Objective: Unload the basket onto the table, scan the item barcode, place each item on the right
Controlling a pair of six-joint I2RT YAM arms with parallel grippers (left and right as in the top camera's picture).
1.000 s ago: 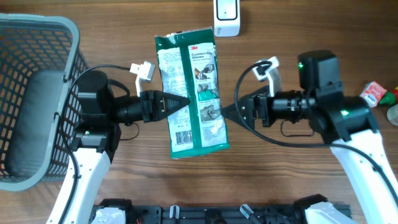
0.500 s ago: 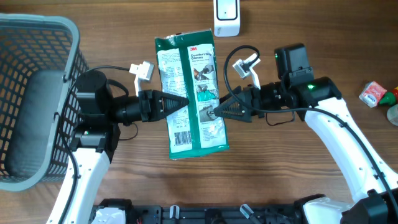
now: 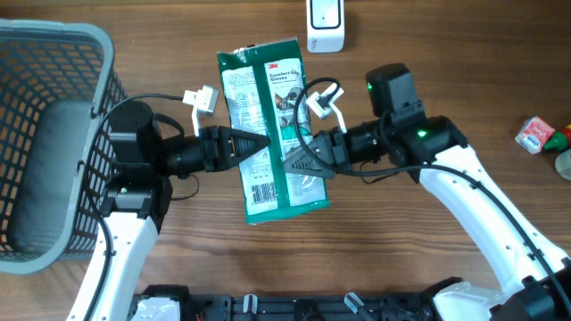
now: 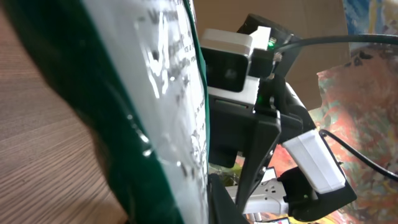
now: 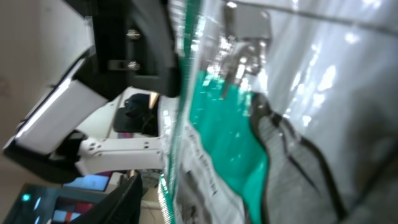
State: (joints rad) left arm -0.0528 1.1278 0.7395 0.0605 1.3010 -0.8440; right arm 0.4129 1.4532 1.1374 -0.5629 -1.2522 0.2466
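A green and white glove package (image 3: 272,125) hangs flat above the table, its barcode (image 3: 260,193) facing up near the lower end. My left gripper (image 3: 260,147) is shut on the package's left edge. My right gripper (image 3: 296,161) reaches over its right edge with the jaws partly apart around it. In the right wrist view the package (image 5: 280,124) fills the right part of the frame and one dark finger (image 5: 127,199) stands a little clear of its edge. In the left wrist view the package (image 4: 143,93) runs down into my left gripper (image 4: 205,208). A white scanner (image 3: 326,27) stands at the table's back edge.
An empty grey mesh basket (image 3: 100,62) fills the left side. A small red and white packet (image 3: 536,134) and a green item (image 3: 562,138) lie at the far right. Bare wood shows in front of the package.
My right arm has swung left until its fingers reach over the package's right edge, and its jaws have narrowed. The package has shifted slightly left. The left arm has held still.
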